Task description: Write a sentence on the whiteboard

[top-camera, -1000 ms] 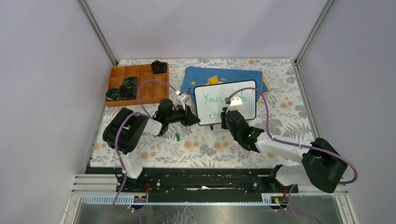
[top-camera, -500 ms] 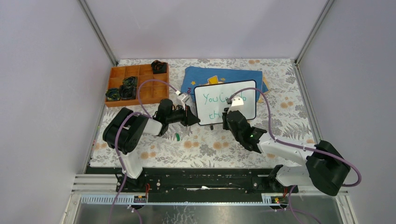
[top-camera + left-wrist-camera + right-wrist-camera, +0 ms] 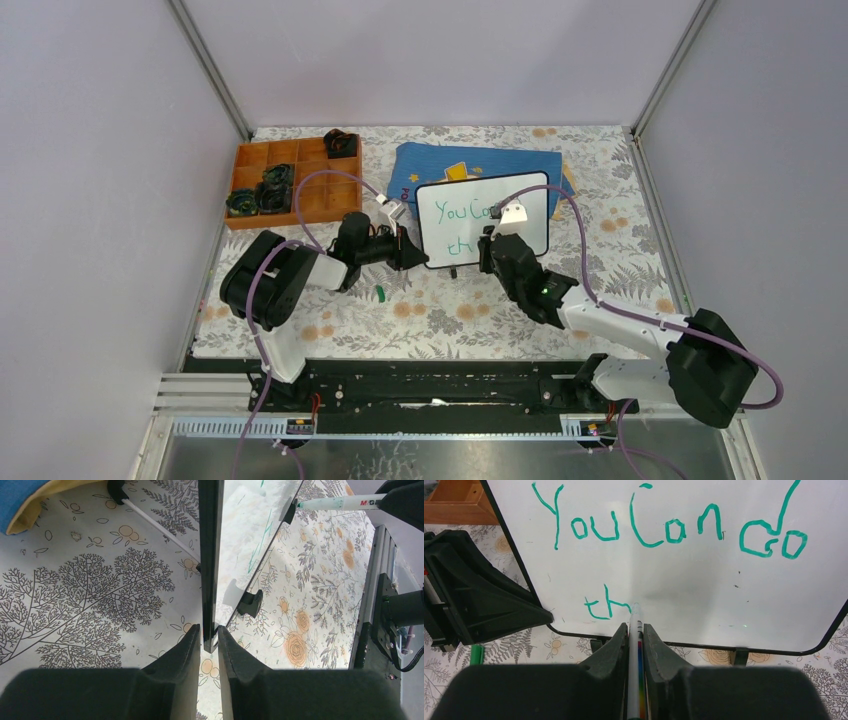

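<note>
Floral table (image 3: 450, 310); left hand (image 3: 209, 630) grips one whiteboard (image 3: 704, 590), right hand (image 3: 635, 626) one marker (image 3: 340, 502)

Left arm (image 3: 320, 270) reaches right, jaws pinching the board (image 3: 210, 555) edge; right arm (image 3: 600, 315) stretches forward, jaws clamped on the pen (image 3: 634, 660).

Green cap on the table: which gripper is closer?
Left. The left gripper, clamped on the whiteboard's left edge, is just beyond the green cap; the right gripper, holding the marker against the whiteboard, is farther off to the cap's right.
</note>
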### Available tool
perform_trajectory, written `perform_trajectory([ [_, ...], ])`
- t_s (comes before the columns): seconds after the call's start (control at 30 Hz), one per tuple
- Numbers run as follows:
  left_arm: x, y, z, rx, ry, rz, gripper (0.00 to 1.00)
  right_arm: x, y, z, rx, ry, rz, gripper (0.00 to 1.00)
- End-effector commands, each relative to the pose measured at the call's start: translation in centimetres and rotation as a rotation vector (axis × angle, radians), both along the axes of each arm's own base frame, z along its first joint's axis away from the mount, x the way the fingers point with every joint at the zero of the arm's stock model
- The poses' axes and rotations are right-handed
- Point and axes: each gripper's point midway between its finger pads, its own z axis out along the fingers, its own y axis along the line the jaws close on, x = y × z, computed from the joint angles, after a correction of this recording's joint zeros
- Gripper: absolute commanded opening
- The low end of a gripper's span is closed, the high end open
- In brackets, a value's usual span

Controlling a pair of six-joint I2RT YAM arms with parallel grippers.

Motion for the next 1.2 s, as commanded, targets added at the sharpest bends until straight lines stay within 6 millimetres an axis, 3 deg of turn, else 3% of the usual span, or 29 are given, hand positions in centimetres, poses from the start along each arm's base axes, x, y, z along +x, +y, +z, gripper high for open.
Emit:
perform_trajectory([
  [0.0,0.8,-0.1,0.5,0.014,-0.045,0.008,0.25,1.8,0.3,3.0,0.048,-0.075,-0.04,0.0],
  [0.67,0.8,-0.1,0.3,0.018,-0.043,0.008,0.25,2.7,-0.2,1.5,0.042,-0.042,-0.057,0.0],
  [1.17,0.8,-0.1,0.3,0.018,-0.042,0.01,0.25,1.0,-1.6,1.5,0.058,-0.04,-0.054,0.0],
])
